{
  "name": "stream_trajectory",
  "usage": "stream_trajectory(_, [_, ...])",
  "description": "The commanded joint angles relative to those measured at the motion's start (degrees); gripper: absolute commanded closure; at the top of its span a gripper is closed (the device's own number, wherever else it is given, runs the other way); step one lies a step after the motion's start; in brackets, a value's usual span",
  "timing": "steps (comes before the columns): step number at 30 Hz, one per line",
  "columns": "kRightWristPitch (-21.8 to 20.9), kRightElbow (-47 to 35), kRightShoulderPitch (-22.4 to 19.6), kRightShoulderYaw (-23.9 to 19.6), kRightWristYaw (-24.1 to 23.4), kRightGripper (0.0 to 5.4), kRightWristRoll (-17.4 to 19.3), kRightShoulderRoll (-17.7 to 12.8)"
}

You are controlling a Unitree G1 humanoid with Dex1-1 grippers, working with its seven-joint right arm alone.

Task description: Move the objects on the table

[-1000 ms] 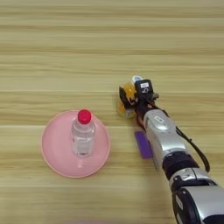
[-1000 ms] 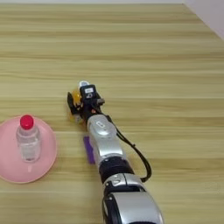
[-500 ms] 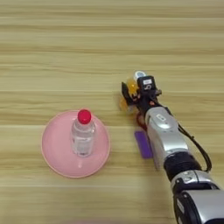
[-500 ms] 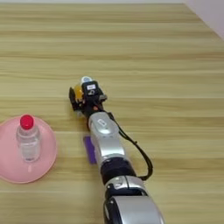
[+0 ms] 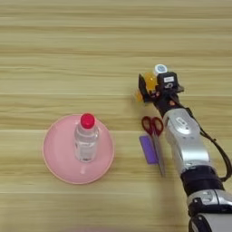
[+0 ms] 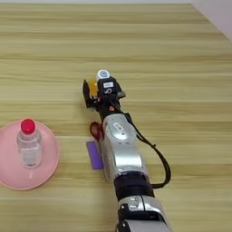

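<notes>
My right gripper (image 5: 151,87) reaches out over the table (image 5: 68,54) and is shut on the small orange juice bottle (image 5: 149,81), whose white cap (image 5: 160,69) points away from me. One black finger (image 6: 85,92) shows on the bottle's left side. Just behind the gripper, beside my silver forearm (image 5: 186,140), lie the red-handled scissors (image 5: 152,126) and the small purple block (image 5: 148,149). To the left, the clear plastic bottle with a red cap (image 5: 86,138) stands upright on the round pink plate (image 5: 55,147).
The table's far right corner shows in the right eye view, with a pale floor (image 6: 217,13) beyond it. Bare wood stretches across the far half of the table and to the right of my arm.
My gripper has moved away from me and slightly right with the juice bottle in it. The scissors' red handles now show beside my forearm. Plate, clear bottle and block have stayed put.
</notes>
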Motion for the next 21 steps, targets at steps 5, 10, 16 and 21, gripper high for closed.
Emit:
stream_trajectory(5, [0.8, -9.5, 0.8, -4.0, -2.1, 1.8, 1.6, -2.6])
stream_trajectory(10, [1.8, -11.4, 2.4, -5.8, -2.7, 1.8, 2.1, -3.1])
stream_trajectory(16, [2.9, -13.3, 4.7, -8.3, -3.5, 1.8, 2.6, -4.0])
stream_trajectory(21, [3.5, -13.3, 6.5, -9.6, -3.9, 1.8, 2.4, -4.7])
